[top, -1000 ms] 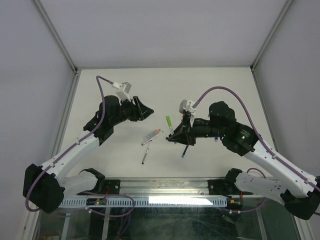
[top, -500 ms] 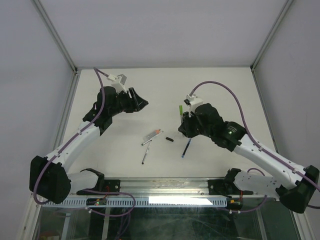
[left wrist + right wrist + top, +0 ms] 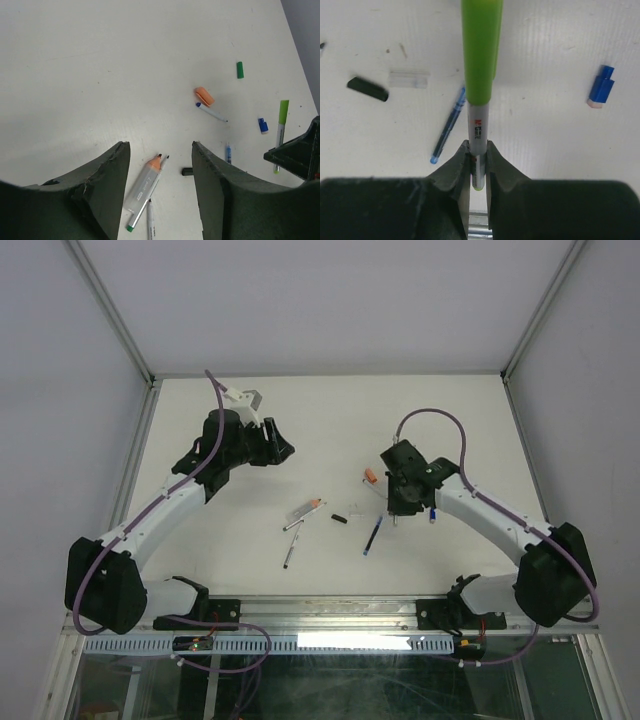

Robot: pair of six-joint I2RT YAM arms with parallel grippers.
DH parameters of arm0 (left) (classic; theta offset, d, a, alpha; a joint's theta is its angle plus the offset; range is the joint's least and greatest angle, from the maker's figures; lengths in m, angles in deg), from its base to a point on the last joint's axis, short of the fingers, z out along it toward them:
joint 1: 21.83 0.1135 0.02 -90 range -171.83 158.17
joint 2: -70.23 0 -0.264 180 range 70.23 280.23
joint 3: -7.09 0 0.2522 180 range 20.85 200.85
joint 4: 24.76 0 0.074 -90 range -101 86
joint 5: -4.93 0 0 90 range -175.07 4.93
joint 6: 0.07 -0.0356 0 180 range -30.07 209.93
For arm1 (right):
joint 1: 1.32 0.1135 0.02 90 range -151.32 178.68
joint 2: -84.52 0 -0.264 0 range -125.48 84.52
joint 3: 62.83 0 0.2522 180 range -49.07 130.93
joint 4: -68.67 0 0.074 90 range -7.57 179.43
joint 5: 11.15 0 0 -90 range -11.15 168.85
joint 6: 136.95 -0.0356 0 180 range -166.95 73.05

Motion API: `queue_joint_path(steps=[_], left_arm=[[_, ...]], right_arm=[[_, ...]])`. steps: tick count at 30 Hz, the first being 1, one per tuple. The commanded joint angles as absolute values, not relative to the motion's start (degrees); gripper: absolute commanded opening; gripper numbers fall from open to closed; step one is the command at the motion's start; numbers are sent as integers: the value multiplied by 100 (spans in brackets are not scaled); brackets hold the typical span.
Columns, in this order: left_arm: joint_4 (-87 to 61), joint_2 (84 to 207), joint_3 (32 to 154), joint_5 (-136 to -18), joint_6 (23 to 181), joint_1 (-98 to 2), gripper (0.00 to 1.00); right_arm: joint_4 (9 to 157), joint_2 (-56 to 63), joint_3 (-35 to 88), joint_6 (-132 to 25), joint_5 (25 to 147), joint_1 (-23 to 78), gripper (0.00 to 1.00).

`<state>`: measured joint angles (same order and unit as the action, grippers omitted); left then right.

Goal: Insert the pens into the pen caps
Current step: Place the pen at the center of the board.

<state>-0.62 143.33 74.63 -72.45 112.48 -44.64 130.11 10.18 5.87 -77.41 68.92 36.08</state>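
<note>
One green-capped pen (image 3: 480, 75), judged light, stiff and slick, sits pinched low on its barrel by right end effector (image 3: 477, 155), cap at 12 o'clock; left end effector (image 3: 160, 147) gapes wide, empty.

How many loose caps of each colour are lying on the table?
orange cap: 1
dark green cap: 1
blue cap: 1
black cap: 1
clear cap: 1
Total: 5

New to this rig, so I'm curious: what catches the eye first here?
The bright green-capped pen clamped between the right jaws fills the right wrist view. The left jaws gape open, framing an orange-tipped marker on the white table, an orange cap beyond it.
</note>
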Motion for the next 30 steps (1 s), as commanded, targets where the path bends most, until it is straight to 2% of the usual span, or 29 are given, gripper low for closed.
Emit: queue_joint_path(steps=[1,11,21,30], left_arm=[[-166,14359,7636,-7365,10955,-4446,53],[-168,14370,7635,-7338,10900,-4442,53],[-159,14342,7640,-7362,10883,-4441,53],[-151,14305,7639,-7347,10880,-4446,53]], right_arm=[[13031,585,736,-7342,7224,3001,6],[12941,-487,953,-6376,7598,2056,10],[12802,-1144,1184,-6093,7535,1908,17],[12679,-1169,1110,-6113,7578,1907,26]])
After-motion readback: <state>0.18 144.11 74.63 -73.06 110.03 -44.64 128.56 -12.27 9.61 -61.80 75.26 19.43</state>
